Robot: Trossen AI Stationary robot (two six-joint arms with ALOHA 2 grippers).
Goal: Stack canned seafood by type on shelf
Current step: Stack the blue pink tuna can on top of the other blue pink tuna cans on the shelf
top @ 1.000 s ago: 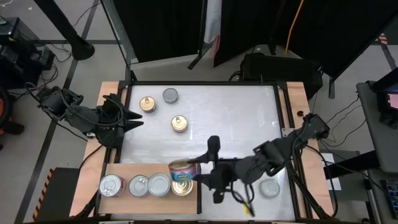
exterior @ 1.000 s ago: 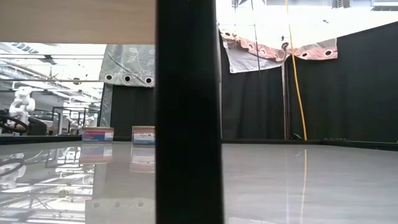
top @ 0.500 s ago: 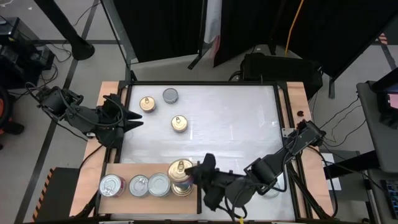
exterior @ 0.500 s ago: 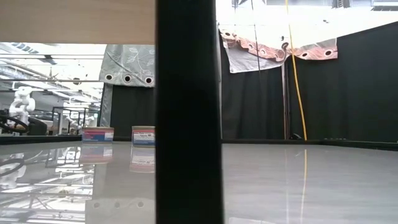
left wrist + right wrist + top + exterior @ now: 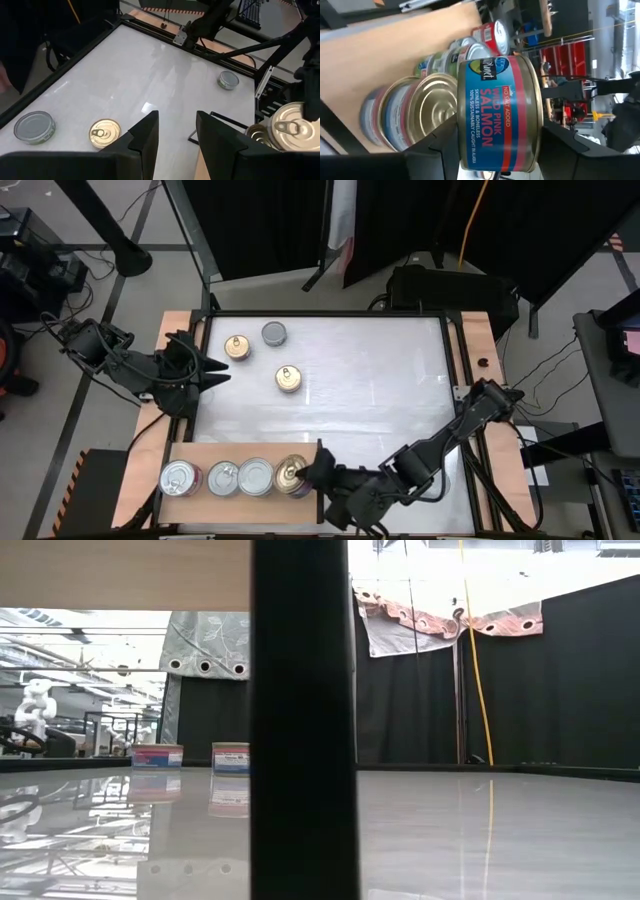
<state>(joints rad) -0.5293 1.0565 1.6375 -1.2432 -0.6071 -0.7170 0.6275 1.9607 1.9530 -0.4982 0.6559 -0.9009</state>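
My right gripper is shut on a gold-lidded tin with a blue and red label. It holds the tin over the right end of the light-brown shelf, directly above another gold-lidded tin that stands there. To its left, three silver-lidded tins stand on the shelf by their bases: one, a second and a red-labelled one. Two gold tins and a silver one sit on the white table. My left gripper waits open at the table's left edge. My right gripper pinches the tin by its lid and base between its two fingers, which come level from the table's right side. The tin is upright with its pull-tab lid up, over the lower tin's lid. I cannot tell whether its base rests on that lid.
Another silver tin lies on the table near the right arm, partly hidden by it. A thin dark upright edge bounds the shelf's right end. In the low view a dark upright blocks the middle of the picture.
My right gripper has carried the tin toward the table's near edge, from beside the shelf's far edge to above the gold tin at its right end. The tin was tipped with its label showing a second ago; it is now level with its lid up.
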